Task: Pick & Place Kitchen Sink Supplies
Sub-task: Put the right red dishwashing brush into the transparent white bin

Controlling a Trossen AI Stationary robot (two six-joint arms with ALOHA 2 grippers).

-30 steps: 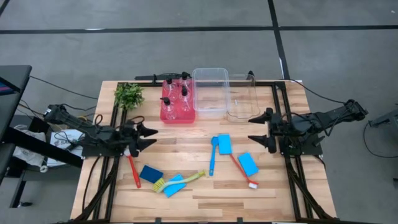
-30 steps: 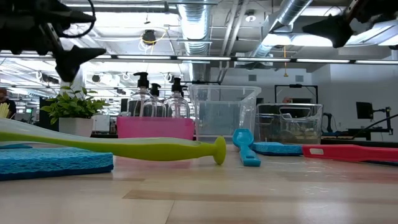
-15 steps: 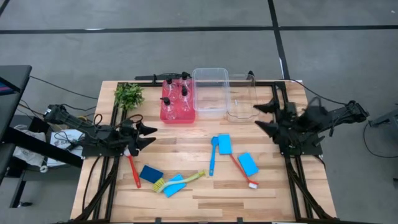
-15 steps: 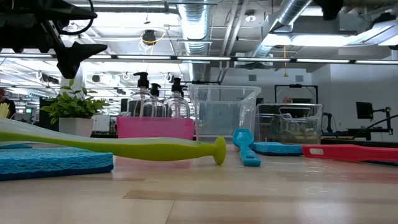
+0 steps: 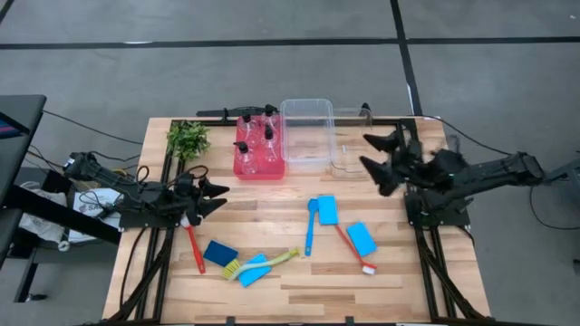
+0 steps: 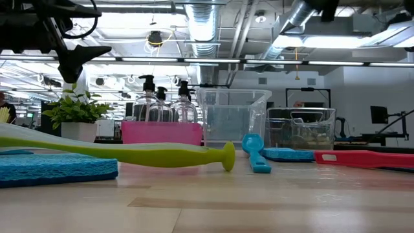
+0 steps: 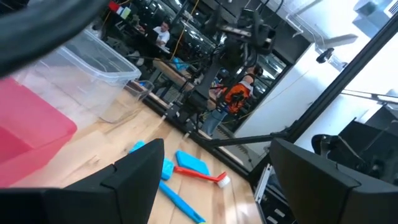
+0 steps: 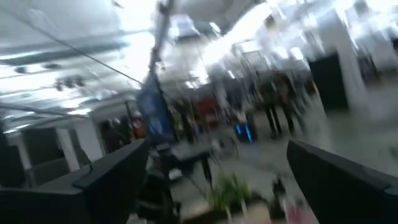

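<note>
Behind the bench lies a grey floor crossed by dark lines, and the wooden bench (image 5: pixel 299 281) itself carries everything in play. What has just changed is on the right: a second ago the right gripper (image 5: pixel 378 161) sat low beside the bench's right edge, level with the sponges; now it has swung up and inward, toward the far right corner, and hangs just beside the smaller clear bin (image 5: pixel 352 145). Its jaws stand wide apart and hold nothing. The left gripper (image 5: pixel 213 197) has not moved; it waits near the left edge, jaws likewise spread and empty, above the head of a red brush (image 5: pixel 195 249).

None of the supplies has shifted. The bottles (image 5: pixel 256 138) stand in the red tray (image 5: pixel 258 169) at the far edge, next to the large clear bin (image 5: pixel 306 131). Near the middle lie a blue brush (image 5: pixel 309 226), two sponges (image 5: pixel 327 209) (image 5: pixel 361 239) and a second red brush (image 5: pixel 353 249). Toward the near edge lie two more sponges (image 5: pixel 219 253) (image 5: pixel 254 270) and the yellow-green brush (image 5: pixel 263 263).

So the task is only starting: the right arm is leaving its rest pose, and no pick has been made.
</note>
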